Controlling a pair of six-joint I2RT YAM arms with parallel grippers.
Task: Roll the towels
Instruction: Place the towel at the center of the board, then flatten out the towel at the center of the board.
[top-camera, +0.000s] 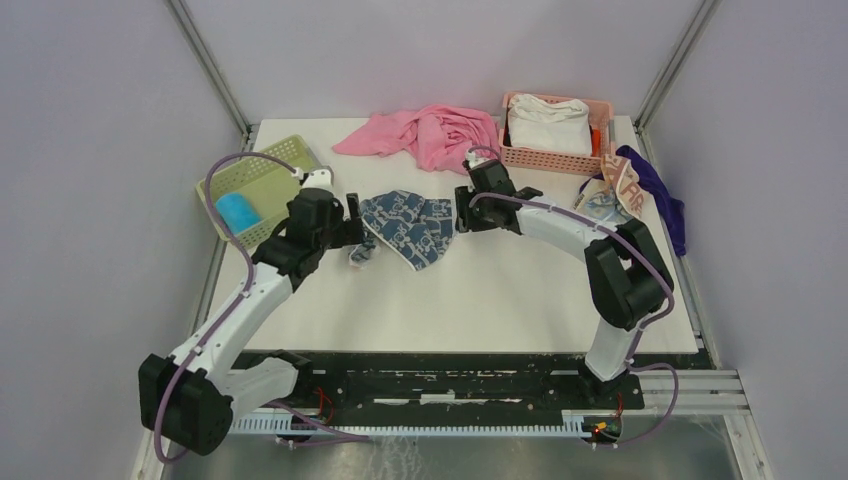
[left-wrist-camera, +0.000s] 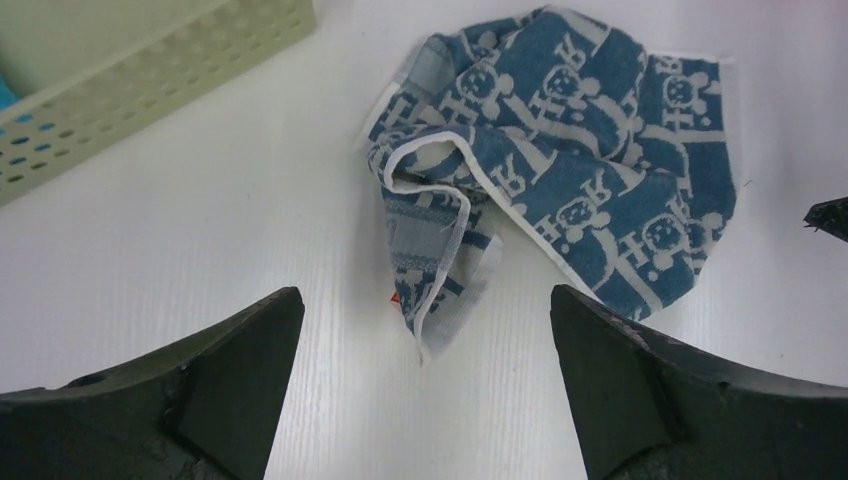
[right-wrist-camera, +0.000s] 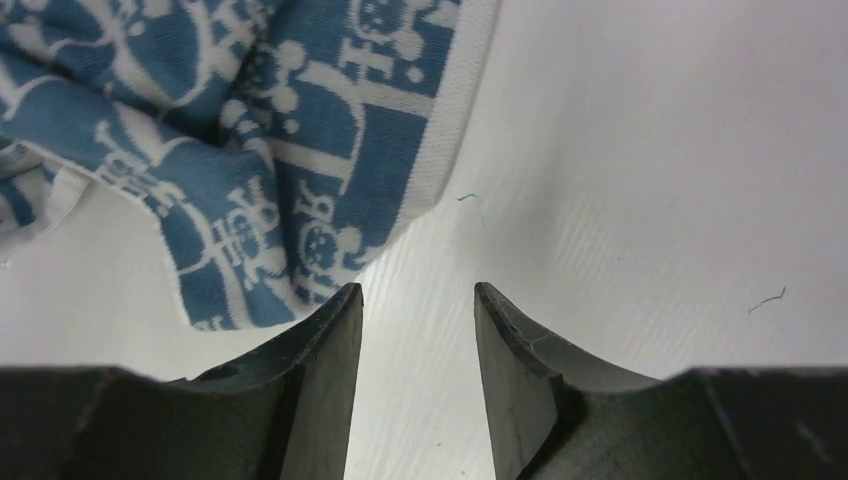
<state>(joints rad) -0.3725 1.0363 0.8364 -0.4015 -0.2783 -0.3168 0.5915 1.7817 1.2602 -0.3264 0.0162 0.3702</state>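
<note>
The dark blue towel with white print (top-camera: 408, 228) lies crumpled mid-table between both grippers, one corner folded over (left-wrist-camera: 570, 150). My left gripper (top-camera: 355, 225) sits just left of it, open wide, and the towel's loose corner points toward the empty gap (left-wrist-camera: 425, 300). My right gripper (top-camera: 458, 212) is at the towel's right edge (right-wrist-camera: 250, 150), open, with only bare table between its fingers (right-wrist-camera: 418, 290). A bright blue towel (top-camera: 238, 210) lies rolled in the green basket. The cream lettered towel (top-camera: 618, 190) lies bunched at the right.
The green basket (top-camera: 290, 145) stands at the left edge, close to the left arm (left-wrist-camera: 150, 80). A large pink cloth (top-camera: 425, 130) lies at the back. A pink basket (top-camera: 545, 160) holds a white cloth (top-camera: 548, 120). A purple cloth (top-camera: 660, 190) drapes at the far right.
</note>
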